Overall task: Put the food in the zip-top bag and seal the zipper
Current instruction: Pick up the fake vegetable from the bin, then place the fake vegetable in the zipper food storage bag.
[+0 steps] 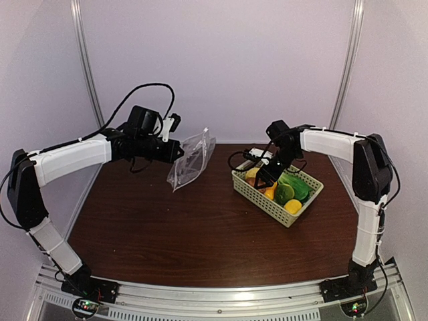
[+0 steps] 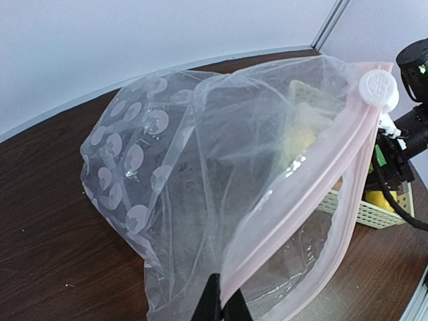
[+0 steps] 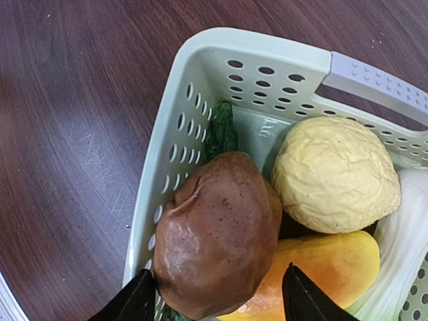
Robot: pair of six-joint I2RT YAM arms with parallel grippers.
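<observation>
My left gripper is shut on the mouth edge of the clear, dotted zip-top bag and holds it up off the table. In the left wrist view the fingers pinch the bag beside the pale pink zipper strip; the mouth gapes open and a white slider sits at its far end. My right gripper is down in the pale green basket. Its jaws stand open around a brown piece. A round, wrinkled pale yellow piece, an orange piece, a white leek and a dark green vegetable lie beside it.
The basket stands right of centre on the dark wood table, with green and yellow food at its near end. White walls enclose the back and sides. The right arm and the basket show behind the bag.
</observation>
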